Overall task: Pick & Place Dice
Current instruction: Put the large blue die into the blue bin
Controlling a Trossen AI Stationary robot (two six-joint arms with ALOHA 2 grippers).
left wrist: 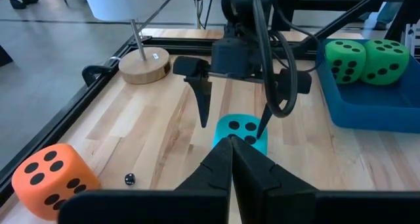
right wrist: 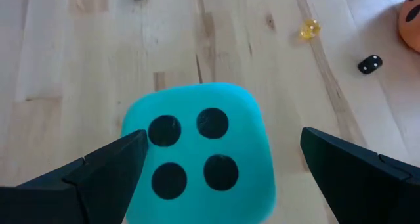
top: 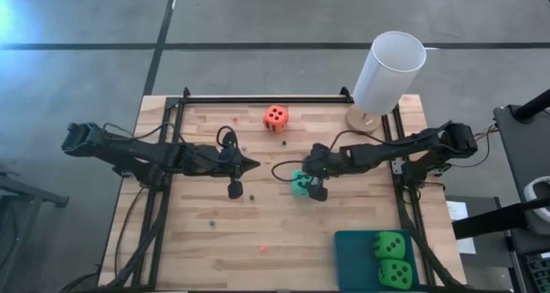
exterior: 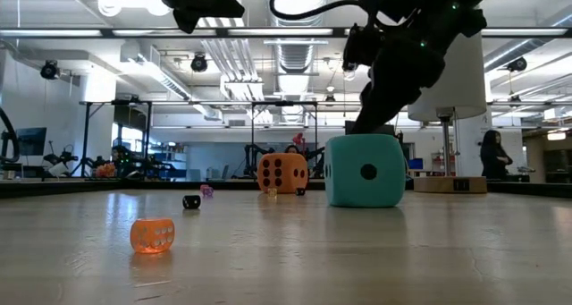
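A turquoise die (top: 298,184) sits on the wooden table with four pips up (right wrist: 197,155). My right gripper (right wrist: 223,137) is open just above it, one finger to each side; I cannot tell whether they touch. It also shows in the left wrist view (left wrist: 233,122). My left gripper (top: 254,164) is shut and empty, hovering left of the turquoise die, its tips (left wrist: 231,144) pointing at it. An orange-red die (top: 275,118) rests on the table at the far middle. Two bright green dice (top: 392,259) lie in a blue tray (top: 354,263) at the near right.
A tall white cylinder (top: 388,70) on a round wooden base (top: 363,119) stands at the far right corner. Several tiny dice lie scattered on the table, among them an orange one (exterior: 152,235) and a black one (exterior: 191,201). Black frame rails run along both table sides.
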